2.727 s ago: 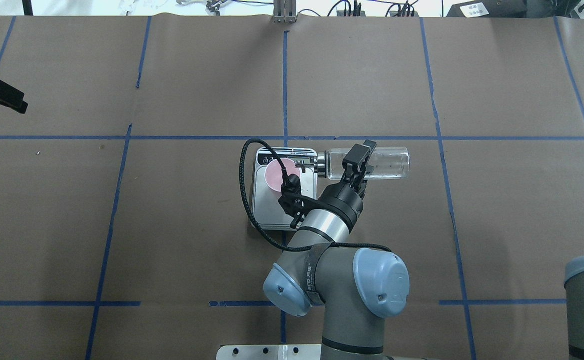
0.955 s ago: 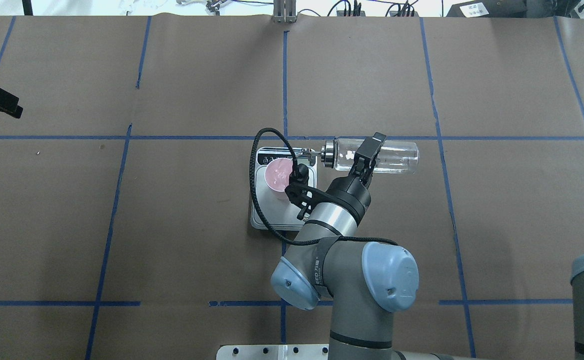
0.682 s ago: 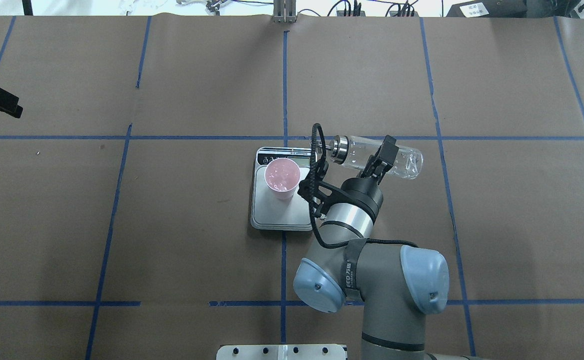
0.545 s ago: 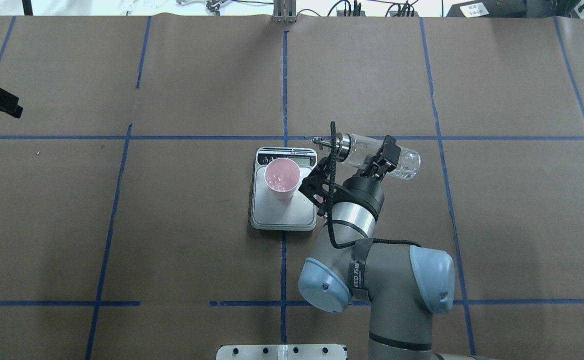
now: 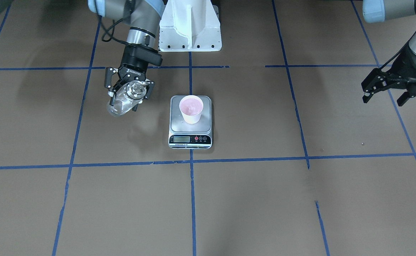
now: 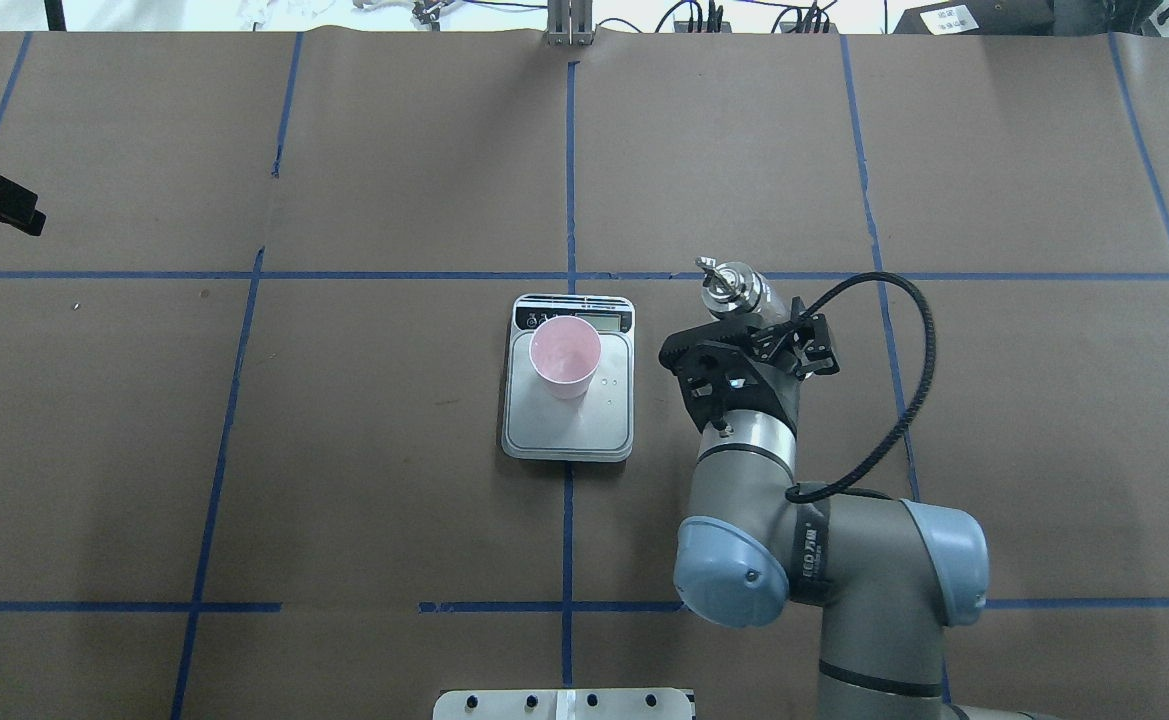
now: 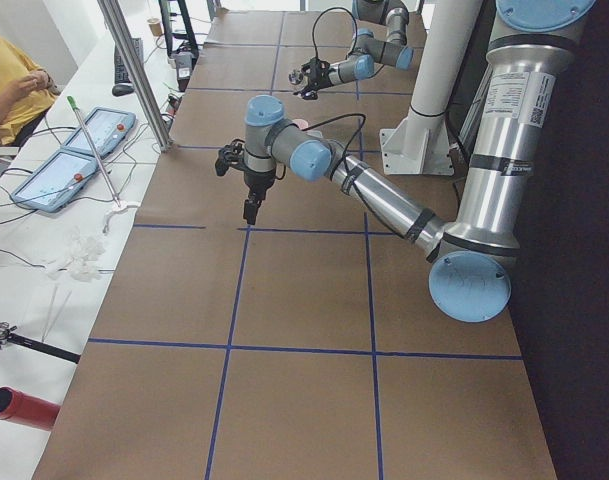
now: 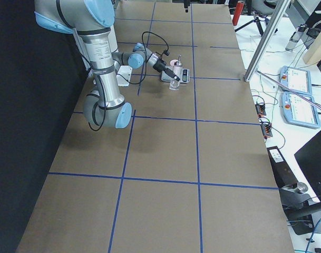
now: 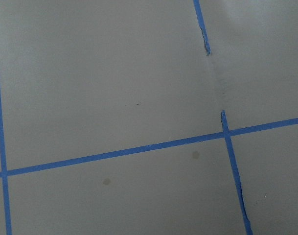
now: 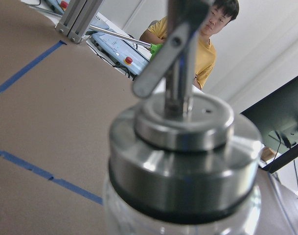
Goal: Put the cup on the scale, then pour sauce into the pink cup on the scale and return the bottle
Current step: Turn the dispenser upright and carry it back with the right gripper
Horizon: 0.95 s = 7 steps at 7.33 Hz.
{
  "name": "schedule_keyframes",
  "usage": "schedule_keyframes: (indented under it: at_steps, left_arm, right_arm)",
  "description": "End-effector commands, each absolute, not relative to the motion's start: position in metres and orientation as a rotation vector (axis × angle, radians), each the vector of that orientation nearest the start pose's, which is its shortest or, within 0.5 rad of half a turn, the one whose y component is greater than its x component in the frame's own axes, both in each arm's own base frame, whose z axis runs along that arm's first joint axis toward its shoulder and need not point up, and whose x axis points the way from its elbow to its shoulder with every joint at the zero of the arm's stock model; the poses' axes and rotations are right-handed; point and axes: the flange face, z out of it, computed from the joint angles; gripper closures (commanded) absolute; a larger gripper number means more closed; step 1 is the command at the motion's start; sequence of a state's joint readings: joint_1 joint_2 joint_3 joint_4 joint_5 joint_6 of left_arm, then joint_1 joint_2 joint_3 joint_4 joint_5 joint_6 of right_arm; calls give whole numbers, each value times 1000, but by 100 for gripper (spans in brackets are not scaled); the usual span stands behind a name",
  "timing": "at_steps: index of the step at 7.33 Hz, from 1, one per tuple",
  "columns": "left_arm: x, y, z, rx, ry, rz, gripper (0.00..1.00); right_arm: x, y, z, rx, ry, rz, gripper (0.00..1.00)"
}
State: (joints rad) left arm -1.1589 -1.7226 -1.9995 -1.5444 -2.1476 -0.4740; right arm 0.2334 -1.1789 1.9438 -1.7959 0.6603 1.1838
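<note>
Two fingers of the right gripper are clamped on the glass body of the bottle, left of centre in the front-facing view. The bottle is tilted partway from upright, its silver cap and spout uppermost, and it fills the right wrist view. Its base is clear of the table. It is held beside the scale, on that scale's right in the overhead view, clear of the platform. The cup stands upright on the platform, toward the display end, pink inside showing. The left gripper hangs at the right edge of the front-facing view, fingers spread apart and holding nothing, well away from the scale. Brown paper crossed by blue tape lines covers the table.
</note>
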Motion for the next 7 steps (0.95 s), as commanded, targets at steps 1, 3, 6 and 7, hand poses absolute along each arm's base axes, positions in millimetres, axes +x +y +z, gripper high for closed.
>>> schedule_keyframes:
  at_steps: [1,3,6,7]
  left_arm:
    - [135,-508,384,248,739,101,0]
    - [135,-508,385,248,738,99,0]
    - [134,-506,379,250,743,80,0]
    - [134,-506,379,250,743,80,0]
  right_arm:
    - [-455,-334,317,986,-358,298,100]
    - [-420,-326,376,975,-484,409,100]
    - [-401,-333,418,907,-608,518,100]
    - [-405,-334,452,884,-619,517,100]
